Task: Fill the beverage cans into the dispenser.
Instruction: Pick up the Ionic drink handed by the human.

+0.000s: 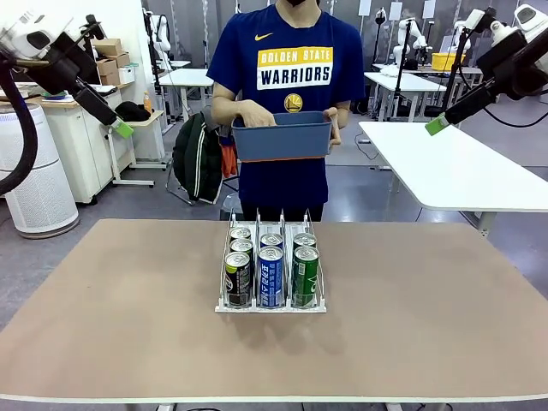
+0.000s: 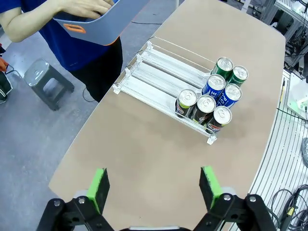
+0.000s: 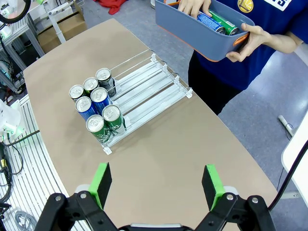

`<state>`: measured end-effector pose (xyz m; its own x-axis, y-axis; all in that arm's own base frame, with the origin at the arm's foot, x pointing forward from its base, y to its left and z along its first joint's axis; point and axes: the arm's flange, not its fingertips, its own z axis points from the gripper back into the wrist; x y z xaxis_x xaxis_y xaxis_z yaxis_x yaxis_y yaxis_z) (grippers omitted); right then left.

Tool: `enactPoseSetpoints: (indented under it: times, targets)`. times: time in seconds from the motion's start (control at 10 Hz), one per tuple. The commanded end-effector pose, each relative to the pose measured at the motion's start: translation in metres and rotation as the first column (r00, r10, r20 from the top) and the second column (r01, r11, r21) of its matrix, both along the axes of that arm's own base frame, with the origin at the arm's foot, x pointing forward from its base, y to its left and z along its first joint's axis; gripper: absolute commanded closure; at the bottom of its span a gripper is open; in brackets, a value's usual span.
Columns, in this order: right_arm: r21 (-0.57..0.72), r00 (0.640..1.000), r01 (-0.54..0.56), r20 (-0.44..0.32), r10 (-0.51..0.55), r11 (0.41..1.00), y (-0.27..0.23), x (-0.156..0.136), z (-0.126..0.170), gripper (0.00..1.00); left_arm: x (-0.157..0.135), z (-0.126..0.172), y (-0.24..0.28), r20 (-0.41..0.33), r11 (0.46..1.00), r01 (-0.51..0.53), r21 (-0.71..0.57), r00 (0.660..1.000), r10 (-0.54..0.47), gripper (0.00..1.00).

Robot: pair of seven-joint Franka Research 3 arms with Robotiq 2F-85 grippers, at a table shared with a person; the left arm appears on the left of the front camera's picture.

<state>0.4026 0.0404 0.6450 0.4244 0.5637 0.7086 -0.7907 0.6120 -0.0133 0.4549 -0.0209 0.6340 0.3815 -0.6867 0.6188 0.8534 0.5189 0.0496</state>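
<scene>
Loading is judged part done: seven beverage cans (image 1: 271, 276) stand upright across three lanes at the robot-side end of the dispenser (image 2: 161, 67), on the worktop (image 1: 428, 300). Further cans (image 3: 216, 20) lie in the blue-grey bin (image 1: 282, 141) held by the person. Each is best fed upright at the open far end, between the thin wire dividers (image 1: 257, 221). Cans are slim, glossy cylinders with silver tops; the rack is clear and rigid. Jaws of both arms are spread, empty.

Seven slim silver-topped drink cans (image 1: 271, 274) stand in the one clear three-lane wire rack (image 2: 163, 67) — three dark (image 2: 204, 107), two blue-white (image 2: 214, 84), two green (image 2: 224, 66). Beyond the rack's far end, one blue-grey plastic bin (image 1: 282, 141) shows two more cans (image 3: 216, 21) — one blue, one green.
</scene>
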Motion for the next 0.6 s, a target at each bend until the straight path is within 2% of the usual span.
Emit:
enactPoseSetpoints:
  times: [0.0,0.5]
  targets:
    - [0.000,1.000,0.000,-0.001,0.000,1.000,0.0003,-0.0004,-0.0016,0.00,0.0007,-0.0018,0.0014,-0.002,1.000,0.004,-0.009,1.000,-0.004,0.00]
    - [0.000,1.000,0.000,-0.001,0.000,1.000,0.0003,-0.0004,-0.0016,0.00,0.0007,-0.0018,0.0014,-0.002,1.000,0.004,-0.009,1.000,-0.004,0.00]
